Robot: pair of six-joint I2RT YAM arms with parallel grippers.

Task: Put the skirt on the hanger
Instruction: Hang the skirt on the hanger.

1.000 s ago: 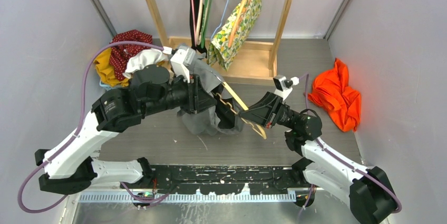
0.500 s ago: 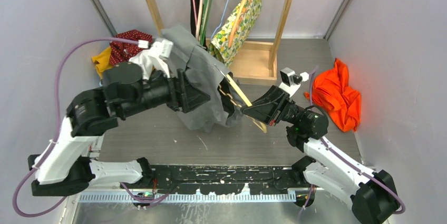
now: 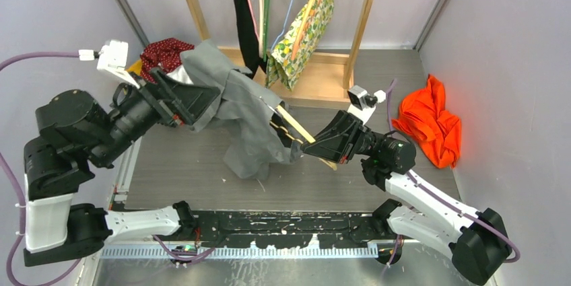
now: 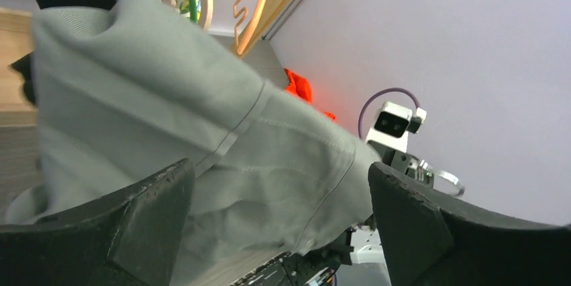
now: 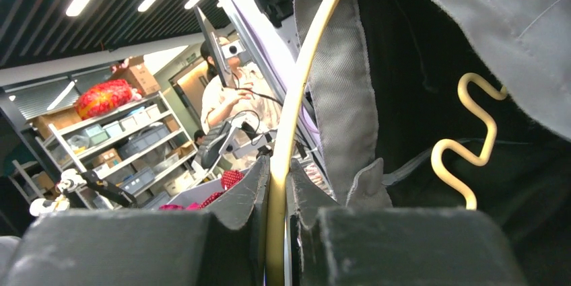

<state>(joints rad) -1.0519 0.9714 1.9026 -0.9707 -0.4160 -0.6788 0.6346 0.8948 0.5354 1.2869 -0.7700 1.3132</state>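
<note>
The grey skirt (image 3: 246, 121) hangs in the air between the two arms, above the table (image 3: 195, 171). One end hangs loose just beyond the left gripper (image 3: 185, 94), the other is bunched around the cream hanger (image 3: 296, 126), and a loose fold sags toward the table between them; whether that fold touches the table cannot be told. It looks like light, limp woven cloth that will slump wherever it is unsupported and probably slide along the smooth hanger arm. The firmest place to take it is likely the stitched band or a seam, where the fabric is doubled, rather than the open middle. In the left wrist view the left gripper's jaws stand wide apart with the cloth hanging beyond the gap, so it is open and the skirt is free of it. The right gripper (image 3: 322, 146) is clamped on the hanger's arm. Its wrist view shows both fingers pinching the thin bar, with grey fabric draped close on one side and the hanger's wavy notch showing beyond. Further out, a wooden rack (image 3: 195, 10) carries other hangers and a floral garment (image 3: 306, 27). An orange cloth (image 3: 431, 124) lies well apart to the right, and a red patterned heap (image 3: 161, 54) sits behind the left arm.
</note>
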